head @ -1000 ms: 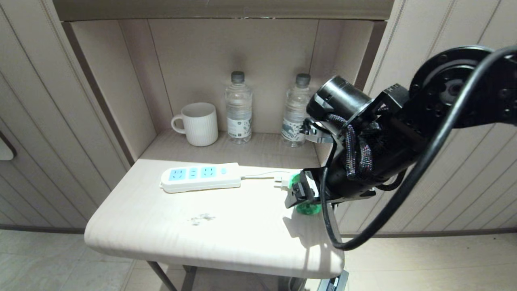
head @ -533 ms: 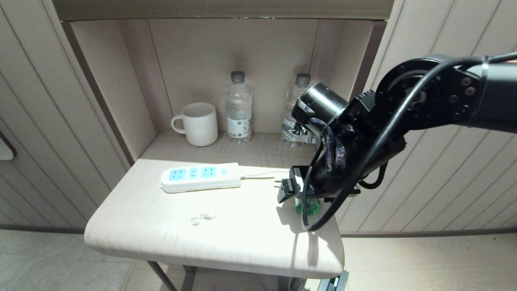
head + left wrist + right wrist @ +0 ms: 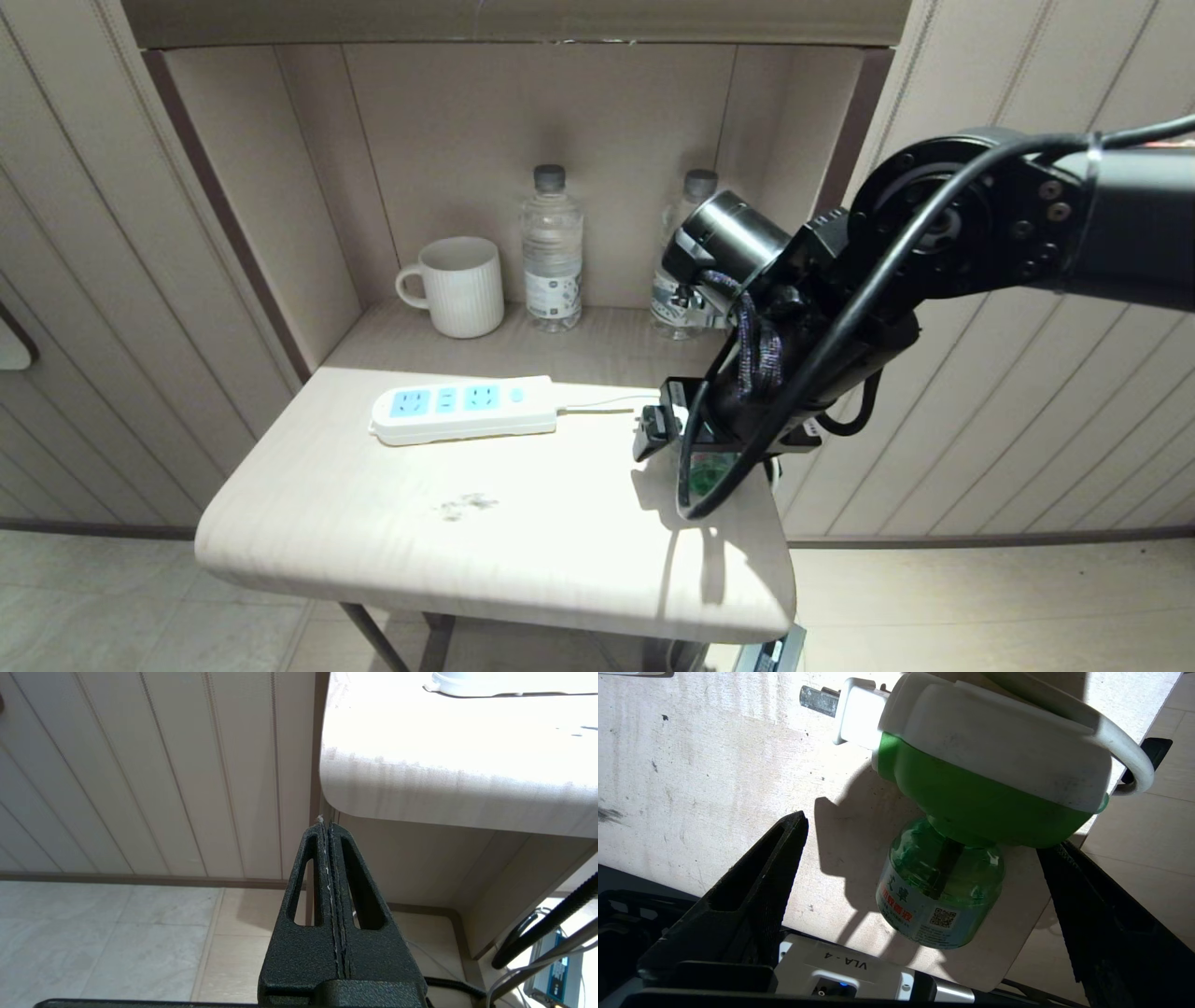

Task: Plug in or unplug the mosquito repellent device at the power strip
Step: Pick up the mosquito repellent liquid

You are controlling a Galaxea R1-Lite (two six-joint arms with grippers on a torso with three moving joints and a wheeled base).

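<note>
Right gripper [image 3: 920, 835], jaws spread wide, brackets the translucent green mosquito repellent device with its white plug head [image 3: 971, 788], which stands between the fingers, untouched, near the table's corner. Beyond it, prongs pointing that way, lies the long white power strip with light-blue sockets [image 3: 464, 409]. Grasping is underway; next, closing squarely on the head. Left gripper [image 3: 329, 826] hangs shut below the pale wooden table [image 3: 444, 788].

Two clear water bottles [image 3: 552, 248] [image 3: 674, 271] stand in the alcove beside one white mug [image 3: 456, 286]. On the table [image 3: 420, 523] lie one power strip [image 3: 462, 409] with three blue socket faces, and one mosquito repellent device [image 3: 971, 802].
</note>
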